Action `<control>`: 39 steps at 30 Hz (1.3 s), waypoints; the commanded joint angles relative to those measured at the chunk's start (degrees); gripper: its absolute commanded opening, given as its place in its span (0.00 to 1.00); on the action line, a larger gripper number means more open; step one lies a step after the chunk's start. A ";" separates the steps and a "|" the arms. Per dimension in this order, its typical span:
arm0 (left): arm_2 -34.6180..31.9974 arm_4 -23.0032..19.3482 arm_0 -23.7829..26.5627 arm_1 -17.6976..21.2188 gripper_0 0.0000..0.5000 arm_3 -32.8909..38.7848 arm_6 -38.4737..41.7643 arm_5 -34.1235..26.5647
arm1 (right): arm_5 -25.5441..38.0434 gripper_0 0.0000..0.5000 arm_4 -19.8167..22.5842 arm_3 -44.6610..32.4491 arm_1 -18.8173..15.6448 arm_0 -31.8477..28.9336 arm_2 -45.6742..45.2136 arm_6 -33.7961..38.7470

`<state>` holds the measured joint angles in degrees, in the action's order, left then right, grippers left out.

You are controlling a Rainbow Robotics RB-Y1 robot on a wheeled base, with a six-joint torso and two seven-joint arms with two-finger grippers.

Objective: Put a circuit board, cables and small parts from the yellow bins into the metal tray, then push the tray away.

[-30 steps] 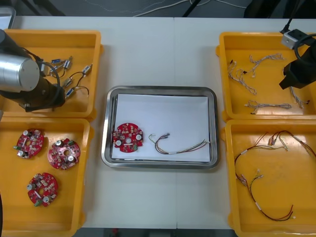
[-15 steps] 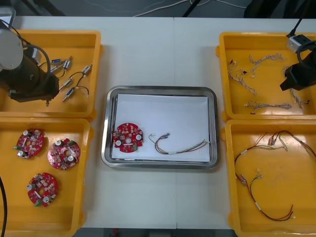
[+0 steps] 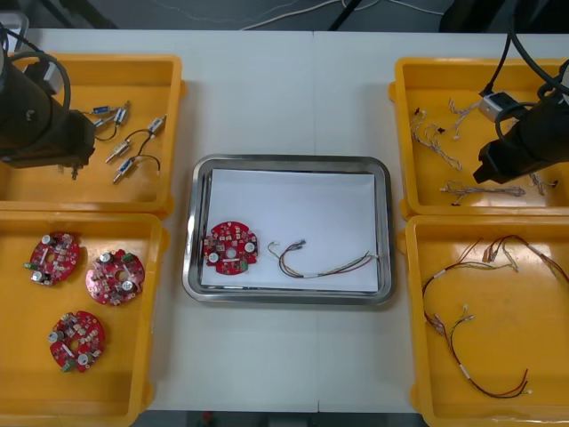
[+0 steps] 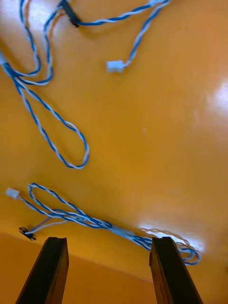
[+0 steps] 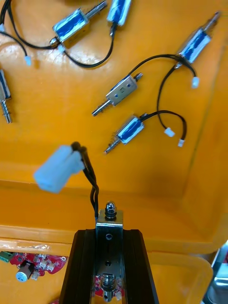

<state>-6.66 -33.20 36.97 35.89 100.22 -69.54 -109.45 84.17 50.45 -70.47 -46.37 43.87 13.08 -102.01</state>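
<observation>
**A:** What has changed in the last second?

**B:** The left end effector [image 5: 109, 232] has drawn back toward the far left corner of the counter [image 3: 284, 98], over the far left yellow bin [image 3: 133, 64]. The right end effector [image 4: 109, 242] has swung inward over the far right yellow bin [image 3: 436, 66].

**A:** And their grip?

**B:** The left one is clamped on a small metal part [image 5: 109, 249], a flat shiny block. Its black twin lead ends in a white plastic plug [image 5: 57, 168] (hanging loose). The right one's fingers stand apart, bare, above a twisted blue and white cable [image 4: 71, 216] on the glossy bin floor.

**A:** The tray?

**B:** The metal tray [image 3: 289, 162], shiny-rimmed and white inside, sits mid-counter, unmoved. It holds a round red circuit board [image 3: 230, 247] by its left edge and a thin looped cable [image 3: 320, 264] beside it.
</observation>
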 commanded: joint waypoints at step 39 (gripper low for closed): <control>34.17 -12.24 19.54 -1.52 0.00 2.35 47.74 -0.55 | -6.74 0.00 -2.29 -5.73 0.84 -3.36 3.00 -3.19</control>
<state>23.27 -45.06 50.48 36.64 104.91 -26.19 -109.58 77.95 48.80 -72.91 -43.61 40.62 15.45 -102.24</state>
